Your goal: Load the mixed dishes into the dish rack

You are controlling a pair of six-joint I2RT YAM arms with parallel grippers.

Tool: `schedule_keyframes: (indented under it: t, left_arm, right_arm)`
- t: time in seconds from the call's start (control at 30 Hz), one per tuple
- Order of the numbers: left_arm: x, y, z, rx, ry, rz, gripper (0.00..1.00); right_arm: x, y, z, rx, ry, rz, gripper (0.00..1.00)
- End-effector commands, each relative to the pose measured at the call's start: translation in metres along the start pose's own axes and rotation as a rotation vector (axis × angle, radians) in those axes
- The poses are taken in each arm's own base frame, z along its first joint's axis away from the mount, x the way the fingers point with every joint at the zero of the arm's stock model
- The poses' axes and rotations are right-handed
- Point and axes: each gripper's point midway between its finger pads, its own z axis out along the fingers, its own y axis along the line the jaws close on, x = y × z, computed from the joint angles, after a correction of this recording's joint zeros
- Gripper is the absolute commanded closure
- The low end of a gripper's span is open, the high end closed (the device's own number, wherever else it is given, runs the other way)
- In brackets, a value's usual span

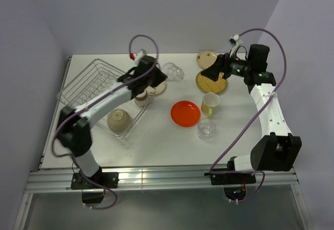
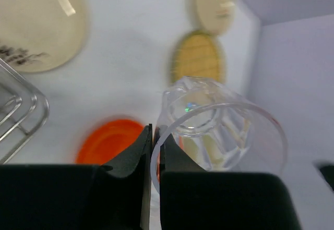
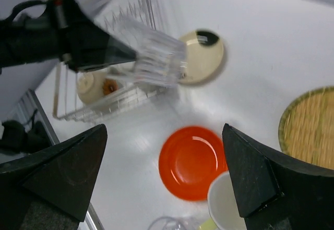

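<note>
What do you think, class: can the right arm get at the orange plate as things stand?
Probably yes. The right gripper hangs open and empty, and the orange plate lies bare mid-table. Only the pale yellow mug and the clear glass beside it might crowd the approach.

The glossy orange round plate [image 1: 185, 113] stands out against the white tabletop [image 1: 156, 146]. The tan round plate [image 1: 211, 82] shows a woven grid pattern inside a green rim, and the cream round plate [image 2: 36, 26] carries dark markings. The faceted glass tumbler [image 2: 219, 131] is clear, the wire dish rack [image 1: 88, 84] silver.
</note>
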Motion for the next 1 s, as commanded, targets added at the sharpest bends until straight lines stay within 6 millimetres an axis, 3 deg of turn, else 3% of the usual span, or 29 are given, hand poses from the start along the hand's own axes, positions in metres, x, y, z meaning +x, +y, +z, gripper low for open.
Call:
schedule_keyframes:
  t: [0.0,0.03,0.07,0.1,0.13,0.17,0.2,0.23,0.33,0.5,0.57,0.8,0.97]
  left_arm:
    - [-0.044,-0.061,-0.076,0.508,-0.053,0.024,1.00]
    - [-0.062,-0.079,-0.112,0.652,-0.110,0.008,1.00]
    - [-0.057,-0.058,-0.111,0.667,-0.101,0.020,1.00]
    - [-0.054,-0.061,-0.126,0.744,-0.079,0.044,1.00]
    - [-0.064,-0.070,-0.151,0.836,-0.124,0.060,1.00]
    - [-0.066,-0.067,-0.160,0.872,-0.144,0.084,1.00]
    - [-0.055,-0.054,-0.159,0.879,-0.120,0.097,1.00]
    - [-0.058,-0.055,-0.176,0.928,-0.144,0.106,1.00]
    - [-0.060,-0.050,-0.200,1.006,-0.204,0.133,1.00]
    - [-0.055,-0.044,-0.220,1.059,-0.212,0.154,1.00]
    - [-0.051,-0.042,-0.228,1.082,-0.206,0.158,1.00]
    - [-0.038,-0.030,-0.251,1.124,-0.198,0.192,1.00]
    - [-0.030,-0.022,-0.260,1.150,-0.185,0.201,1.00]
  right_arm:
    - [-0.065,0.031,-0.016,-0.034,-0.150,-0.005,0.02]
    - [-0.083,0.040,-0.018,-0.063,-0.214,0.065,0.02]
    - [-0.082,0.040,-0.015,-0.077,-0.235,0.129,0.02]
    - [-0.089,0.050,-0.018,-0.111,-0.278,0.170,0.02]
    - [-0.111,0.066,-0.023,-0.186,-0.370,0.238,0.01]
    - [-0.102,0.063,-0.018,-0.196,-0.386,0.323,0.00]
    - [-0.114,0.069,-0.022,-0.213,-0.460,0.339,0.00]
    - [-0.115,0.077,-0.020,-0.251,-0.464,0.426,0.00]
    - [-0.105,0.119,0.004,-0.379,-0.381,0.515,0.00]
    - [-0.083,0.168,0.030,-0.517,-0.255,0.626,0.00]
    - [-0.073,0.184,0.039,-0.530,-0.222,0.590,0.00]
    - [-0.049,0.194,0.049,-0.522,-0.149,0.522,0.00]
    - [-0.029,0.229,0.041,-0.720,-0.047,0.486,0.00]
